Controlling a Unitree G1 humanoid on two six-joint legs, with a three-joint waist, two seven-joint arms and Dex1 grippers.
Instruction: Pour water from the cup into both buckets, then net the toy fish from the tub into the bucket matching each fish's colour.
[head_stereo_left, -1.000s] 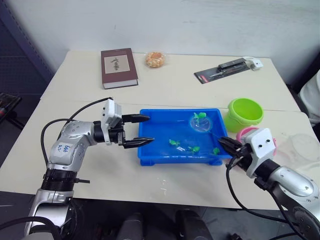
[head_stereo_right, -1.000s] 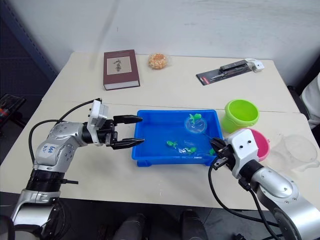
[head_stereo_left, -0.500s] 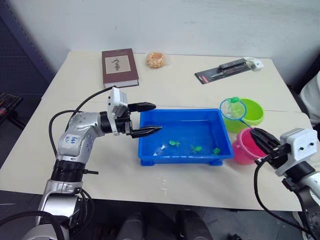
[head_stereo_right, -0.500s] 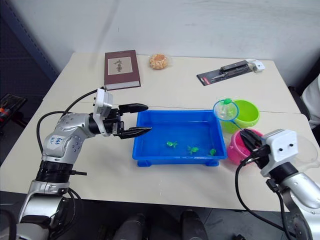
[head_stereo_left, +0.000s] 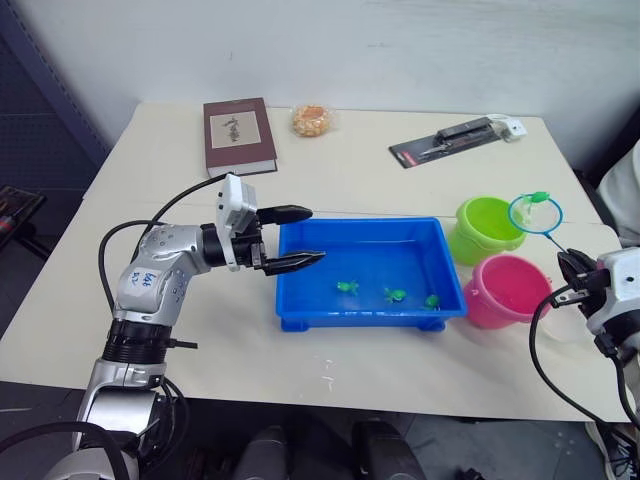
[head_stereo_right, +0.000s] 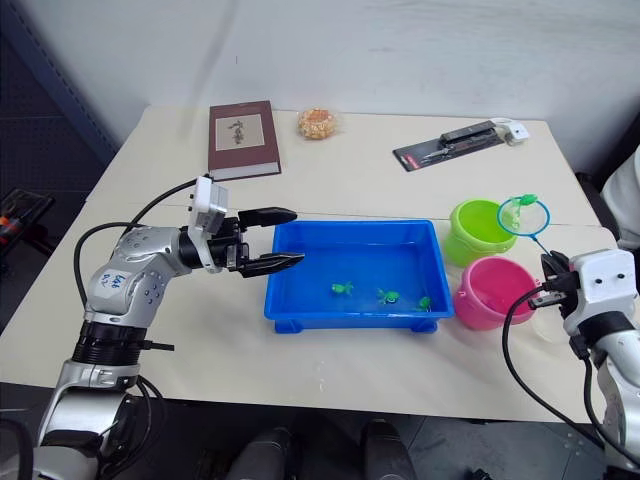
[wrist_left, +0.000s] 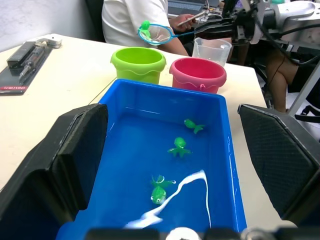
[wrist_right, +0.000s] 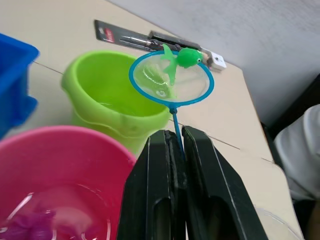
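The blue tub (head_stereo_left: 360, 322) sits mid-table with three green toy fish (head_stereo_left: 394, 295) in its water. My left gripper (head_stereo_left: 316, 234) is open, its fingers well above the tub's left rim. My right gripper (head_stereo_left: 572, 268) is shut on the thin handle of the net (head_stereo_left: 535, 214). The net's blue hoop hangs just right of the lime green bucket (head_stereo_left: 485, 228), and a green fish (wrist_right: 187, 56) lies on the hoop's rim. The pink bucket (head_stereo_left: 500, 292) stands in front of the green one and holds water with magenta pieces (wrist_right: 20, 227). The clear cup (wrist_left: 212, 50) stands to the right of the pink bucket.
At the back of the table lie a dark red book (head_stereo_left: 238, 135), a round orange snack (head_stereo_left: 311, 119) and a black tool package (head_stereo_left: 455, 139). A seated person (wrist_left: 135, 15) is beyond the table's right end.
My right gripper lifted the net with a green fish out of the tub and carried it right, past the green bucket. My left gripper moved only a little, then stayed.
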